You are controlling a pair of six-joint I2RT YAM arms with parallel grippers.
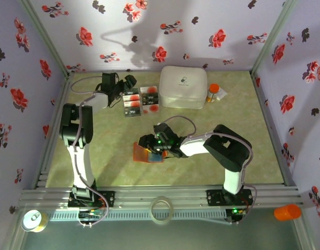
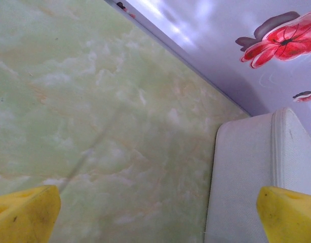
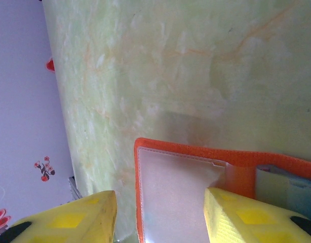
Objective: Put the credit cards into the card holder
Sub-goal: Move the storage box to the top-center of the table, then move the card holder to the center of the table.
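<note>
Holder (image 1: 141, 153) lies open and flat on the green marbled surface (image 1: 105, 156) near the front centre. Its orange rim and clear pocket sit under the right pincer (image 1: 148, 144), whose yellow fingers (image 3: 69, 220) stand half apart, one beside the holder's edge, one over it, clamped on nothing. Cards (image 1: 142, 99), black and white with red blotches, lie in rows at the far side, well apart from the holder, between the left pincer (image 1: 121, 83) and a white box (image 1: 183, 87). Left pincer's fingers are spread wide, holding nothing, the box's side seen past one tip. An orange-capped bottle (image 1: 213, 92) stands right of the box. Flowered walls (image 1: 160, 31) enclose the surface.
</note>
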